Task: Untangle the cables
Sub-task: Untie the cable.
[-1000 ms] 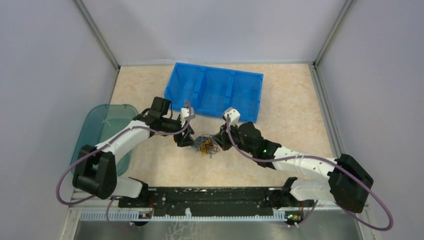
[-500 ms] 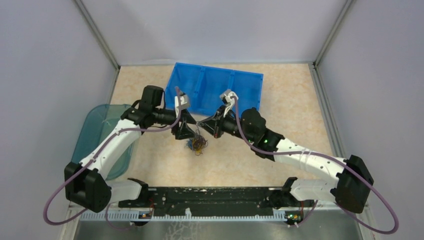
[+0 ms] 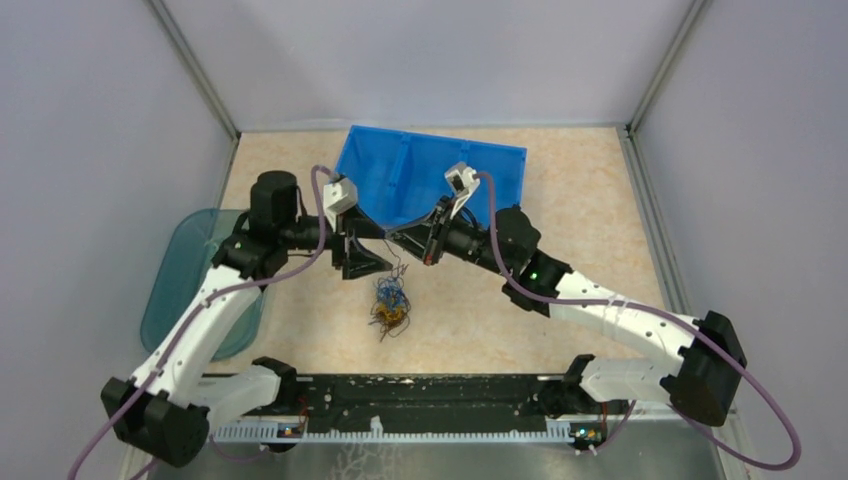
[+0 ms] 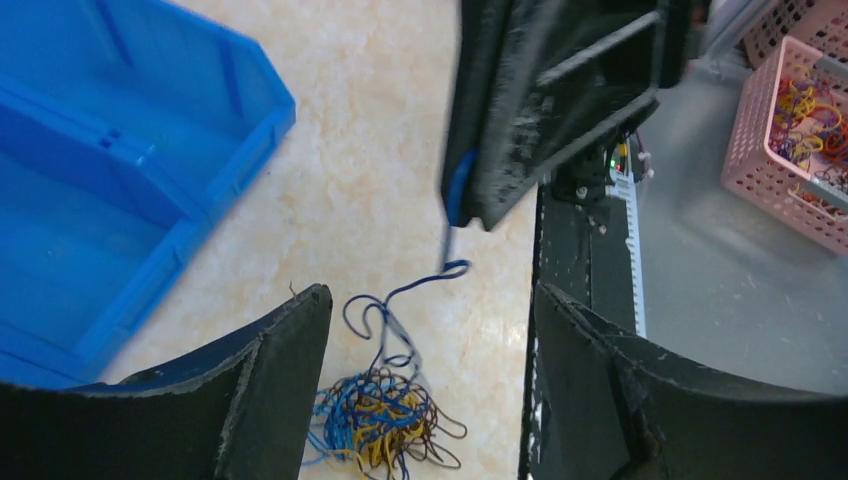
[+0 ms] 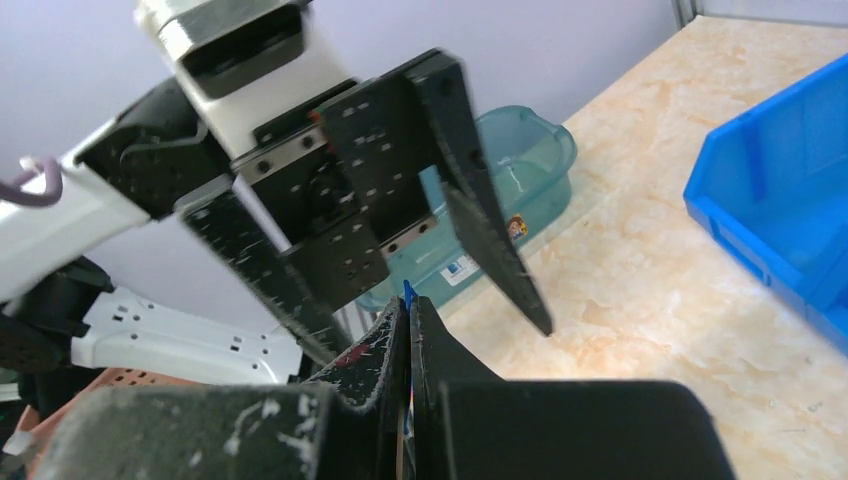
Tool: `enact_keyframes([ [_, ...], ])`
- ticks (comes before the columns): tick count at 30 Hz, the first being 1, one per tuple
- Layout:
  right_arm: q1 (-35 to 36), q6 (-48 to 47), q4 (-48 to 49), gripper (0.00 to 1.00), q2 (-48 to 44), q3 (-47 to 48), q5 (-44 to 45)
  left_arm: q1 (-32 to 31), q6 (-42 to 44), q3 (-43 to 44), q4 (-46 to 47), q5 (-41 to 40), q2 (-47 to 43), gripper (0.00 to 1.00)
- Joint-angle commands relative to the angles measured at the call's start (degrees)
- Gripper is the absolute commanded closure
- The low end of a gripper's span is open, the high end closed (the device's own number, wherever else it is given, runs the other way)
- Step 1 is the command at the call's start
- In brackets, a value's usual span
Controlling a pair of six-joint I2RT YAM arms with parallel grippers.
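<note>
The cables (image 3: pixel 390 308) are a small tangle of blue, yellow-orange and dark wires on the tabletop, also seen low in the left wrist view (image 4: pixel 385 425). My right gripper (image 3: pixel 398 238) is raised above it and shut on a blue cable (image 4: pixel 452 200), whose tip pokes out between the closed jaws (image 5: pixel 408 292). That strand trails down in loops to the tangle. My left gripper (image 3: pixel 372 246) is open and empty, facing the right gripper at close range, with its fingers (image 4: pixel 270 380) spread on either side of the tangle below.
A blue divided bin (image 3: pixel 480 160) stands just behind both grippers. A teal translucent tub (image 3: pixel 195 270) sits at the left table edge. A black rail (image 3: pixel 420 395) runs along the front. A pink basket (image 4: pixel 790 130) with more wires lies beyond the rail.
Both grippers have risen from the tangle and moved back toward the bin. The right gripper has drawn a blue strand up. The tangle has shifted slightly left and nearer.
</note>
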Motion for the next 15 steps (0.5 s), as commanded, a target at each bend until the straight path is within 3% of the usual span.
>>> enact_keyframes([
  [1, 0.23, 2.73, 5.14, 1.0, -2.1, 2.95, -1.55, -0.35, -6.89, -7.27, 13.63, 0.35, -7.7, 0.2],
  [10, 0.25, 3.32, 3.78, 1.0, -3.07, 5.32, -5.07, -0.44, -11.57, -12.76, 22.99, -2.25, -11.73, 0.26],
  [15, 0.28, 5.13, 6.19, 1.0, -1.64, 6.15, -7.84, -1.05, -16.52, -14.4, 29.41, -1.76, -11.76, 0.41],
])
